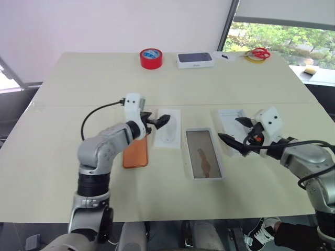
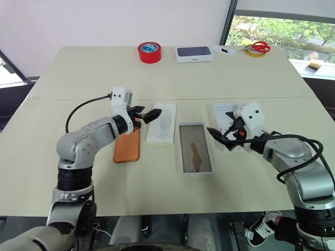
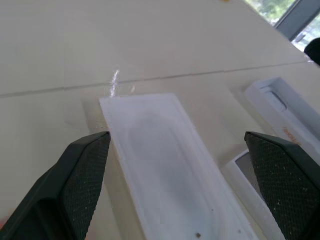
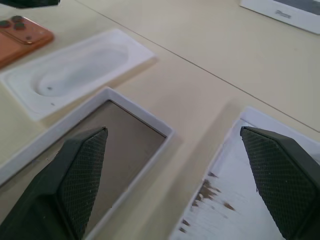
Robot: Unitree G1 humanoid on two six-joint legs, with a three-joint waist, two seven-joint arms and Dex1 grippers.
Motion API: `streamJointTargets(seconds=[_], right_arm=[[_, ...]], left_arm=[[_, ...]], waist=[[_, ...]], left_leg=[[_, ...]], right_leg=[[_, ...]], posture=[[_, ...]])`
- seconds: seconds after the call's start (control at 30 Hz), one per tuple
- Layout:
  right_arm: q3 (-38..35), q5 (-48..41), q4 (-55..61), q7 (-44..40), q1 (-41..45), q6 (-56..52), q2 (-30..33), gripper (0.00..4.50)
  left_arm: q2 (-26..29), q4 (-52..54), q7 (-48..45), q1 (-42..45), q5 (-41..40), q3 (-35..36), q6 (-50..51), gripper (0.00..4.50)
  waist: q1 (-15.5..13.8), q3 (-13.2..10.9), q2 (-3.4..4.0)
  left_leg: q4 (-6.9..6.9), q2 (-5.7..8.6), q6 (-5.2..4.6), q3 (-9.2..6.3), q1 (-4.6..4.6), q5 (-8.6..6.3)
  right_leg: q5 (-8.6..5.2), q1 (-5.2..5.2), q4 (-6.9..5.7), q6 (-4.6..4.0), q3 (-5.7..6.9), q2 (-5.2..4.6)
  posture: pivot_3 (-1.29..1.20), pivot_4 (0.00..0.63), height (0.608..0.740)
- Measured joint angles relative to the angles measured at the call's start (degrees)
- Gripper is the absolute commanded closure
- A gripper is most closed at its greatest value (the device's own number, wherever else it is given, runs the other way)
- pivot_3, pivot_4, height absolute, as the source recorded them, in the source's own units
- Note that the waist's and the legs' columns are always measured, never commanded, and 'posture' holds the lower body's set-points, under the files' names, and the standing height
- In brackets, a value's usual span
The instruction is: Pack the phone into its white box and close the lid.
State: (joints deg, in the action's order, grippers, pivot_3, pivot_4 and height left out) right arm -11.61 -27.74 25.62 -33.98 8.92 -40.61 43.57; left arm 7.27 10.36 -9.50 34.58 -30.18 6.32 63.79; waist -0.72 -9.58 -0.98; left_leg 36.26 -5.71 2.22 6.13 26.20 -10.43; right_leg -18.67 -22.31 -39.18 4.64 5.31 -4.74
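Office or lab: pale worktable (image 1: 63,157), blinded window (image 1: 282,31), tape roll (image 1: 151,58).

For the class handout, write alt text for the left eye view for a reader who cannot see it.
On a cream table, an orange phone, a flat white insert, the white box and the lid lie in a row. The open left gripper hovers by the insert; the open right gripper hovers over the lid.

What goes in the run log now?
phone: on table, unpacked | white box: empty | lid: off | left gripper: open | right gripper: open
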Motion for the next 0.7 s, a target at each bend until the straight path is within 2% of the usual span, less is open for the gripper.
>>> streamJointTargets(seconds=[0.2, 0.6, 0.7], right_arm=[[-0.6, 0.0, 0.6, -0.1, -3.0, 0.0, 0.1, 0.07], [-2.1, -2.4, 4.6, -5.6, -5.7, -0.1, 3.0, 0.07], [-2.1, -2.3, 5.2, -6.0, -6.4, 0.1, 3.0, 0.0]], left_arm=[[-2.0, -3.1, 7.6, 4.1, 1.8, 2.6, 9.1, 0.0], [-5.3, -8.2, 8.5, 8.3, 2.4, 4.6, 18.3, 0.0], [-7.0, -9.3, 8.4, 8.5, 2.4, 6.3, 18.3, 0.79]], waist=[[0.0, 0.0, 0.0], [-0.1, 0.0, -0.03], [-0.1, 0.0, -0.03]], left_leg=[[0.0, 0.0, 0.0, 0.0, 0.0, -0.01], [0.02, 0.01, 0.0, -0.01, 0.01, -0.01], [0.01, 0.01, 0.0, -0.01, 0.0, -0.01]], right_leg=[[0.0, 0.0, 0.0, 0.0, 0.0, 0.0], [0.0, 0.02, 0.02, 0.0, 0.0, -0.01], [0.0, 0.02, 0.02, 0.0, 0.0, -0.01]], posture=[[0.0, 0.15, 0.73], [0.0, 0.15, 0.73], [0.0, 0.15, 0.73]])
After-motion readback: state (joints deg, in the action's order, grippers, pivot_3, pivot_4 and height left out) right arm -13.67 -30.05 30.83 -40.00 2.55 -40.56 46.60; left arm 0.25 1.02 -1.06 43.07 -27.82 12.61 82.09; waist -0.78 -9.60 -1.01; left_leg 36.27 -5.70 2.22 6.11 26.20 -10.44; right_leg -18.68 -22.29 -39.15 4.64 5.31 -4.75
